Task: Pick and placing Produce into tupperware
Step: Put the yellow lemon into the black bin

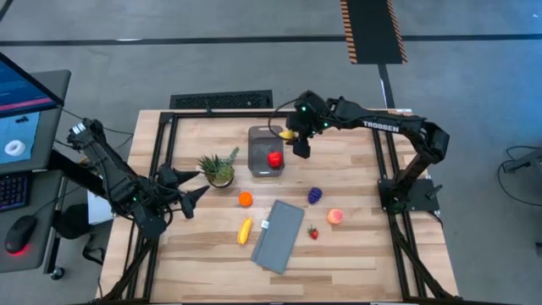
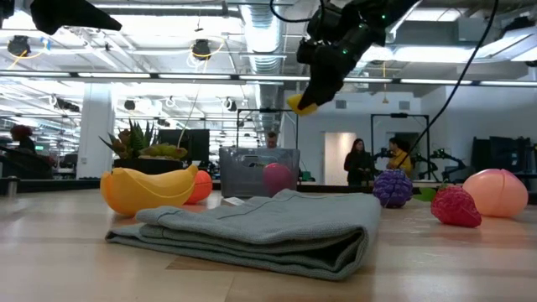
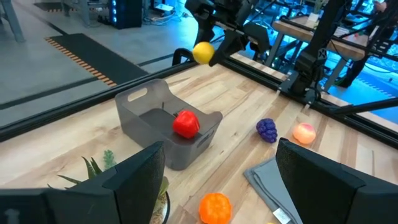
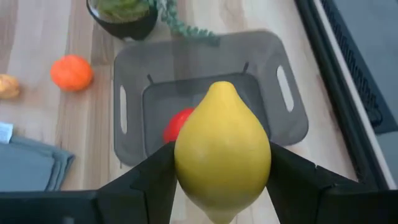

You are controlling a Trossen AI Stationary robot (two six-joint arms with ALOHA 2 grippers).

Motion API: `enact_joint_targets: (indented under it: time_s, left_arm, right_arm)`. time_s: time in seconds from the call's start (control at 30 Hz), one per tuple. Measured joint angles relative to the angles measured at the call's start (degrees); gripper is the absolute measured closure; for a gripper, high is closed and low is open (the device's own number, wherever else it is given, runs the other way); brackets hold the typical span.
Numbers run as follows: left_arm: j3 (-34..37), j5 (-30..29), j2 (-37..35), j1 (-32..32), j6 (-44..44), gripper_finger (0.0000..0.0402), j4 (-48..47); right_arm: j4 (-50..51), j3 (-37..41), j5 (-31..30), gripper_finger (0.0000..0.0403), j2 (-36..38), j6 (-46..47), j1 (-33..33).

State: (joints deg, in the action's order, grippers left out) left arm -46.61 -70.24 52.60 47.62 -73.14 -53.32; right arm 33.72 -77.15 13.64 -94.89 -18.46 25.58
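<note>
Aloft, right end effector (image 4: 221, 180) gripping lemon (image 4: 222, 151), above tupperware (image 4: 292, 118)

Seven toy produce pieces: red fruit (image 1: 274, 158) in the one tub (image 1: 264, 151), lemon (image 1: 287, 134) above its edge. Beyond the tub: orange (image 1: 245, 199), banana (image 1: 245, 230), grapes (image 1: 315, 196), strawberry (image 1: 312, 233), peach (image 1: 335, 216). One potted plant (image 1: 219, 169), one folded cloth (image 1: 279, 235)

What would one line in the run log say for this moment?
right pincer: shut on lemon, above tupperware | left pincer: open, waiting at table's left | in tupperware: red fruit
</note>
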Motion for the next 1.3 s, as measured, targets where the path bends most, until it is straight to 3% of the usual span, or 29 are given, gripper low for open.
enact_joint_targets:
  time_s: [0.5, 0.73, 0.93, 1.3]
  left_arm:
    - [0.00, -0.61, 0.00, 0.00, 0.01, 0.0107, -0.03]
    - [0.00, -0.68, 0.03, 0.00, -0.01, 0.0107, -0.11]
    - [0.00, -1.07, 0.04, -0.02, -0.03, 0.0107, 0.17]
    - [0.02, -2.43, 0.02, 0.02, 0.01, 0.0107, 0.24]
  right_arm:
    - [-7.06, -0.20, 0.01, 0.0166, -0.47, 1.97, 0.39]
    - [-8.15, -1.48, 1.02, 0.0166, -5.68, 3.45, -0.18]
    - [-9.03, -7.00, 2.61, 0.0166, -11.64, 3.52, 0.00]
    - [-3.55, -14.79, 5.83, 0.0166, -21.47, 3.96, 0.43]
